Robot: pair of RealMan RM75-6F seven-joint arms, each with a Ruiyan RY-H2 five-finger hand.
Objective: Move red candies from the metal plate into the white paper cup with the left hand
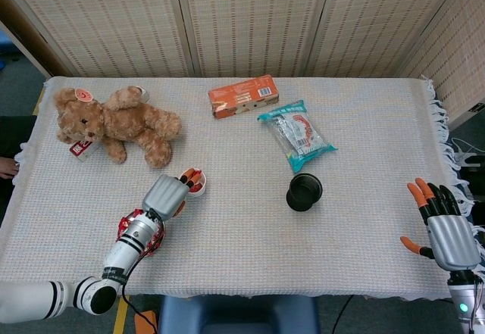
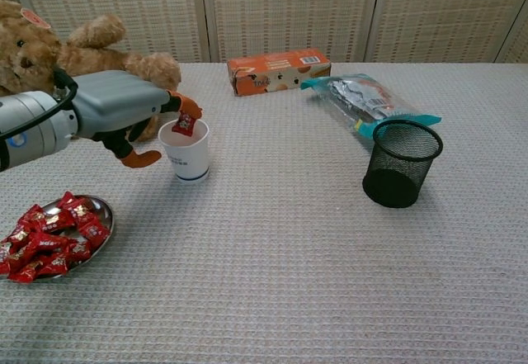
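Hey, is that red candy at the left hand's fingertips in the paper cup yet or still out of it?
Still out. The red candy hangs from the left hand's fingertips just above the white paper cup, at its rim.

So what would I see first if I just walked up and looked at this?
Probably the big brown teddy bear lying at the far left of the table. Next, the robot's left hand with a red candy at its fingertips right over the white paper cup, with a shiny metal plate of more red candies near the front left edge. On the right stands a black mesh cup.
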